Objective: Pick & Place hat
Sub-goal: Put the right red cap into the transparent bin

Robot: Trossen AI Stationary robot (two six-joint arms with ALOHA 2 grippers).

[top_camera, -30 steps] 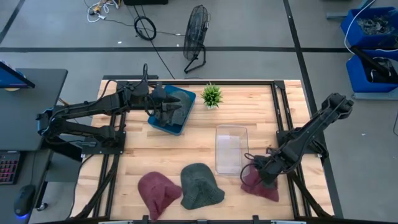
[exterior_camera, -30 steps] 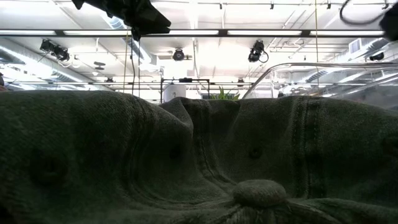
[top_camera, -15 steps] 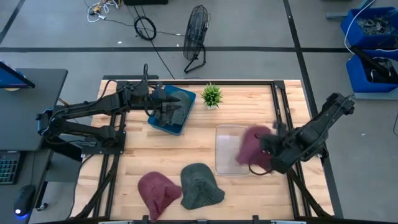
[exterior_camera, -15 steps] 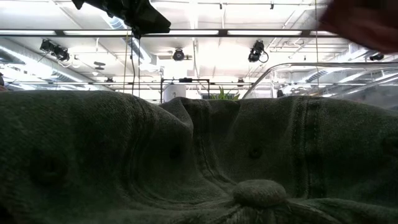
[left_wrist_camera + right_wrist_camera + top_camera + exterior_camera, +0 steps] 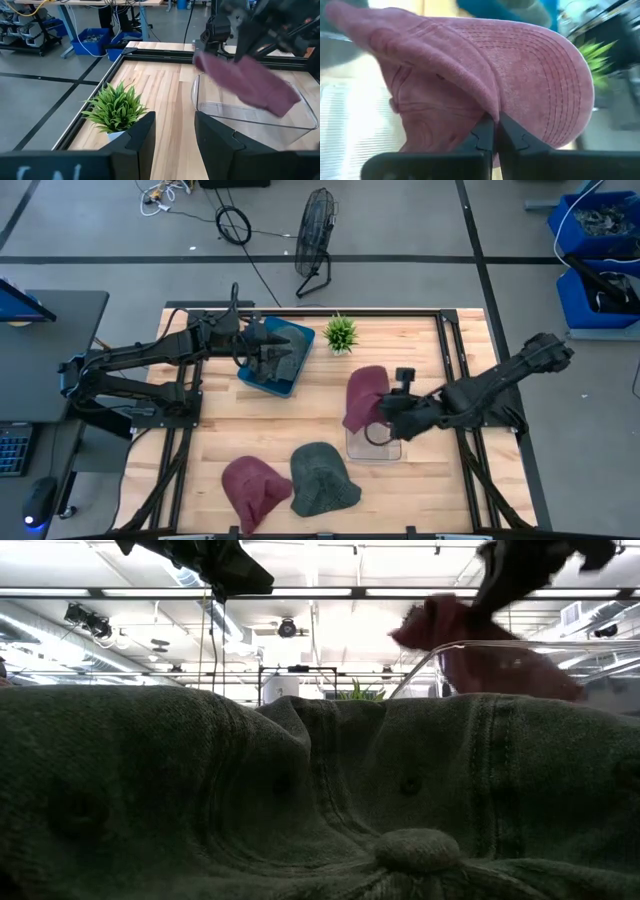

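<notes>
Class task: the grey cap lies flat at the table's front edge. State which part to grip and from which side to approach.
Grip the grey cap by the edge of its brim, coming straight down from above. It lies flat and limp on the table, so only a thin fold gives hold; the maroon cap touches its left side, leaving the right clearer.

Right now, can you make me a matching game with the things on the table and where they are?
Things:
1. maroon hat in the right pincer
2. grey hat
3. little green plant
4. left pincer

Places:
A. over the blue bin
B. lying on the wood at the near edge, beside another maroon hat
C. held above the clear box
D. standing at the far edge, next to the blue bin

Pairs: 1-C, 2-B, 3-D, 4-A
</notes>
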